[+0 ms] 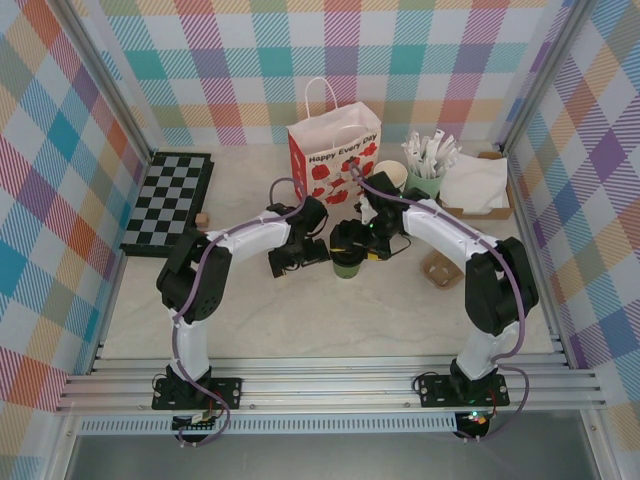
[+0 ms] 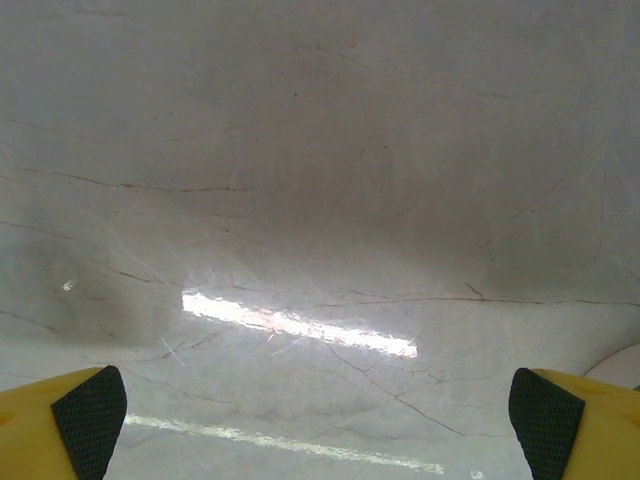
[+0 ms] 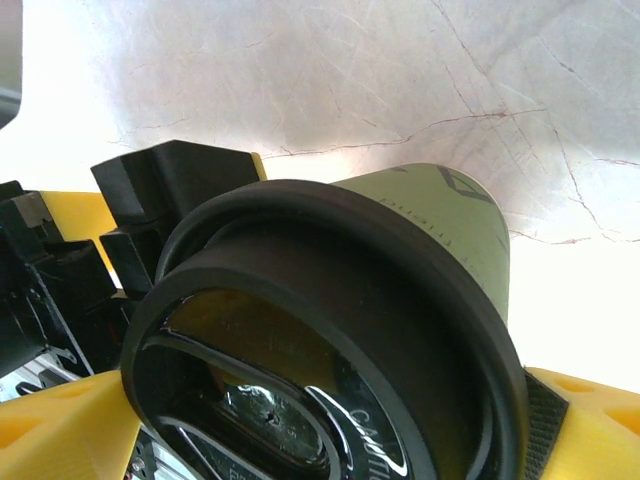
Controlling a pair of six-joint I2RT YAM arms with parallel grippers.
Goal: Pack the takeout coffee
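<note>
Pale-green paper cup [image 1: 346, 266], round black plastic lid [image 3: 330, 330]: upright at centre of pale table [image 1: 300, 320].
Handling: judged light, crushable; hold the wall under the lid, gently.
Right gripper [image 3: 300, 430]: fingers [image 3: 590, 420] wide astride cup; contact cannot be told.
Left gripper [image 2: 320, 410]: spread wide, empty.

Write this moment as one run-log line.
right end effector: jaws either side of takeout coffee, grip unconfirmed | left end effector: open over table | paper bag: upright beyond both arms
</note>
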